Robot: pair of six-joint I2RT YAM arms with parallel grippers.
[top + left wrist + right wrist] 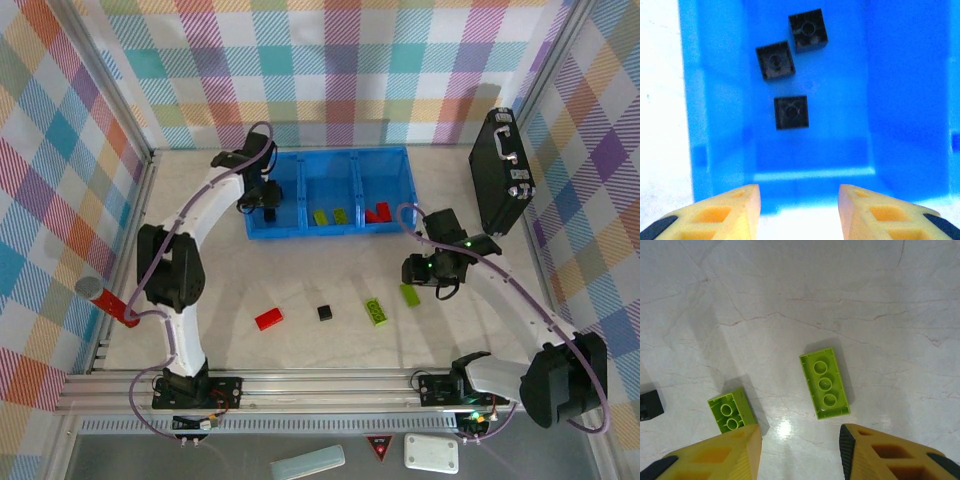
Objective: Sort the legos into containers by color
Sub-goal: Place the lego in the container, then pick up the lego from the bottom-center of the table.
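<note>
1. Legos (320, 216) partly in blue tray (300, 234); red brick (268, 319), black brick (325, 312), green bricks (824, 383) loose on table (300, 275).
2. Left gripper (799, 200) parted, empty, above tray's black squares (791, 112).
3. Right gripper (800, 440) parted, empty, over green bricks.

The left claw (800, 202) reaches far forward, the right claw (800, 440) hangs nearer, both parted.
</note>
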